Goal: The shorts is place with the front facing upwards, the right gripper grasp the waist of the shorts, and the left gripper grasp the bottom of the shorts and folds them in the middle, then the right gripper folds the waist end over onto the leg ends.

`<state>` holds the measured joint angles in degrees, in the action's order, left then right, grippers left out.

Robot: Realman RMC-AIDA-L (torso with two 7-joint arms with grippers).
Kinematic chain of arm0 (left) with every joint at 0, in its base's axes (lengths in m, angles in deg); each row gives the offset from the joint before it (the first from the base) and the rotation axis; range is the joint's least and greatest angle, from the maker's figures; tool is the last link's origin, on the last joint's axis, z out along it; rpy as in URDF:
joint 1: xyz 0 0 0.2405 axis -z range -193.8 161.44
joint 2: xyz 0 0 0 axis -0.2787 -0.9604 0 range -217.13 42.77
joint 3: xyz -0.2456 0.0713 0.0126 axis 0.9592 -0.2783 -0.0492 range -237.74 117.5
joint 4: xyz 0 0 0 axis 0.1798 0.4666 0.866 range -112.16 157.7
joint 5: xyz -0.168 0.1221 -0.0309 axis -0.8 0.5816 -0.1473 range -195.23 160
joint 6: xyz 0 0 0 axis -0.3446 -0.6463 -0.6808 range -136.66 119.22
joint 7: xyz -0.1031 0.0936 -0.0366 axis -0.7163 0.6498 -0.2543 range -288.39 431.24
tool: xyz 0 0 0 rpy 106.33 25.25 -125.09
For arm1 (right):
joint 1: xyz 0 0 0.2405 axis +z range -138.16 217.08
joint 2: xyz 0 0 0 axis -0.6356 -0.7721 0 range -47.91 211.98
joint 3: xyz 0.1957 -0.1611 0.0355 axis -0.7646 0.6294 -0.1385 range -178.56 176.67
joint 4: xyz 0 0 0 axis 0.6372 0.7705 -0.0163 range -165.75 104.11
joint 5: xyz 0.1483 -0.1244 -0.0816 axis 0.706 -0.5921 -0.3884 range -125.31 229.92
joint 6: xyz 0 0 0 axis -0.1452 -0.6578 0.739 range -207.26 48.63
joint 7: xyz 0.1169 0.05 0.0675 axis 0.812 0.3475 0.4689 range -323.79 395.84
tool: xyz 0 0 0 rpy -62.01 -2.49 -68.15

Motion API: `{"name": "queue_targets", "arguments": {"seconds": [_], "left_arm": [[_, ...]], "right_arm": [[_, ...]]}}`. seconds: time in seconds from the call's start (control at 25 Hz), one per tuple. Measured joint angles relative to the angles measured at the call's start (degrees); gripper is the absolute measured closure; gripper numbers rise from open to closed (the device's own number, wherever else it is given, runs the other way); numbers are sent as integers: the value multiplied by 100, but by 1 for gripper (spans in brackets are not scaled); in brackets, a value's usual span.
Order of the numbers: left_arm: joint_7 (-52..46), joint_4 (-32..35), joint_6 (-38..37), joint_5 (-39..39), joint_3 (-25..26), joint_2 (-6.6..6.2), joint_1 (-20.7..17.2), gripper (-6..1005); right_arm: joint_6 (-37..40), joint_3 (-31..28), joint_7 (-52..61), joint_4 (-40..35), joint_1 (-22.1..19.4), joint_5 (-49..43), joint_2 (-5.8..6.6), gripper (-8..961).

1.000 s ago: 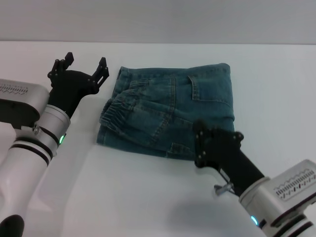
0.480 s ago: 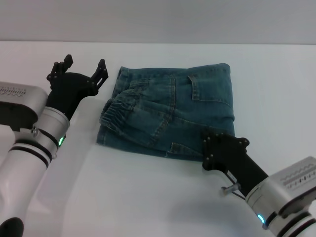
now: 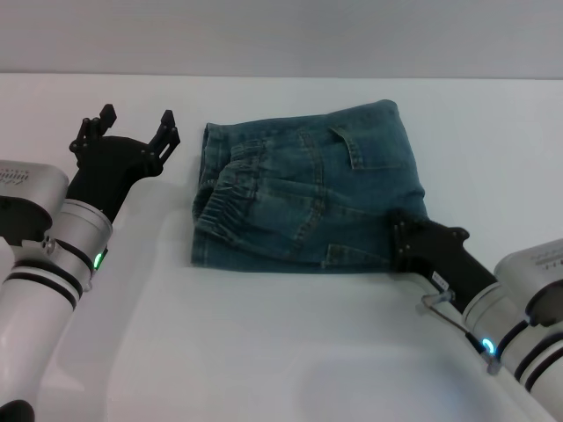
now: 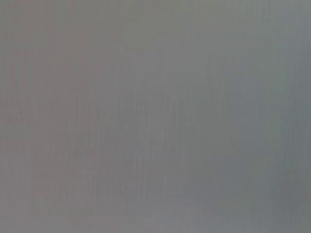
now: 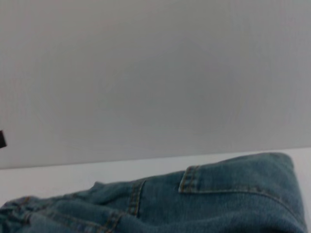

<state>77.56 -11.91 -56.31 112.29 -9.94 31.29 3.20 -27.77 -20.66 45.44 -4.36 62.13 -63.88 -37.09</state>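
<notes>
Item: the shorts, blue denim with orange-tan stitching, lay folded into a compact, roughly square bundle on the white worktop, towards its far edge and near the middle of its width. A back pocket faced up on the top layer. The gathered elastic waistband lay tucked against the bundle's left side, over the lower layer. The leg ends could not be told apart from the other folded edges. From the right wrist camera the denim filled the lower part of the view, pocket seam and stitching plain, with a pale wall behind.

Item: the right gripper, black, on a silver wrist with a blue-white lit ring, rested low at the bundle's near right corner, touching or just overlapping the cloth edge. Its fingers were closed.

Item: the left gripper, black, on a silver wrist with a green lit ring, stood off the left side of the bundle, near it but apart, raised over the worktop towards the far left. Its fingers were spread wide, holding nothing. Its wrist camera gave only flat grey.
</notes>
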Motion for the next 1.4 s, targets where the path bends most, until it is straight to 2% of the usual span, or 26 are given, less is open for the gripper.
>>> {"name": "queue_targets", "arguments": {"seconds": [0.12, 0.2, 0.36, 0.44, 0.52, 0.68, 0.8, 1.2, 1.4], "left_arm": [[-3, -13, -3, 15, -7, 2, -5, 156], [-6, -18, -16, 30, -41, 6, 1, 156], [-2, 94, -212, 37, -145, 9, 65, 155], [30, 216, -377, 37, -177, 9, 95, 155], [63, 314, -563, 41, -193, 9, 98, 155], [50, 603, -922, 10, -157, 3, 85, 155], [33, 712, -1031, 3, -88, -3, 6, 155], [38, 1069, -1554, -8, -24, 12, -178, 156], [22, 1095, -1554, -9, -9, 12, -205, 155]], "right_arm": [[85, -38, -10, 57, 24, -33, 34, 920], [354, -15, -125, 245, -108, -169, 62, 915], [1704, -158, -1116, 398, -804, -427, -23, 906], [2298, -365, -1670, 472, -1090, -141, -34, 902], [2656, -628, -1862, 447, -1244, 223, 7, 897], [2972, -1175, -1485, -57, -1456, 1153, 39, 889], [3013, -1335, -941, -466, -1537, 1485, 42, 882], [3302, -1290, -740, -656, -1561, 1544, 3, 442], [3327, -1277, -740, -681, -1534, 1523, 3, 278]]}}
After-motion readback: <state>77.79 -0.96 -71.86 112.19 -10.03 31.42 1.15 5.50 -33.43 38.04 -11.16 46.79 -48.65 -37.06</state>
